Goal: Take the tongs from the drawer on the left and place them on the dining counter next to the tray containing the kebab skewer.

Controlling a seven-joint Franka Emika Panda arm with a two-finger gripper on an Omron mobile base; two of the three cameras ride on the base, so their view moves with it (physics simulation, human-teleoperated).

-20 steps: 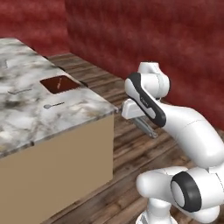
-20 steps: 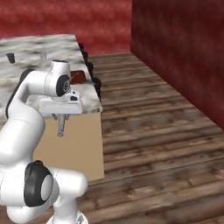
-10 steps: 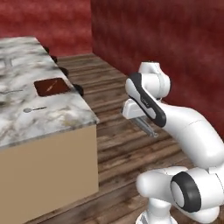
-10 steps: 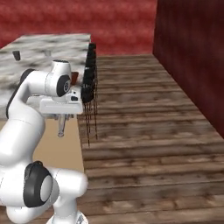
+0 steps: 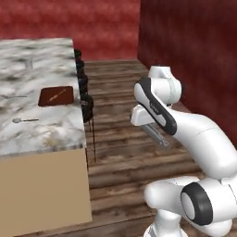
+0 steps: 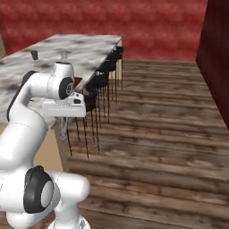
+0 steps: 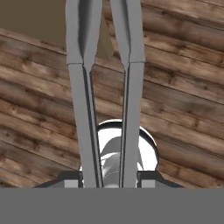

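Grey metal tongs (image 7: 105, 92) run up the hand view as two long narrow arms, their joined end cut off below between the gripper (image 7: 109, 179) fingers, which are clenched on them from both sides. Wood-plank floor (image 7: 183, 109) lies beyond them. In the left base view the tongs (image 5: 156, 135) slant down from under the white hand, over the floor and well apart from the counter; most of their length shows below the hand. From the right base view only a short grey piece (image 6: 64, 129) hangs below the hand.

On the marble dining counter (image 5: 41, 129) a reddish-brown tray (image 5: 56, 96) sits near the right edge, with a thin skewer on it, hard to make out. A small spoon (image 5: 24, 120) lies nearer the front edge. Dark stools (image 6: 100, 85) line the counter's side, partly hidden by the arm.
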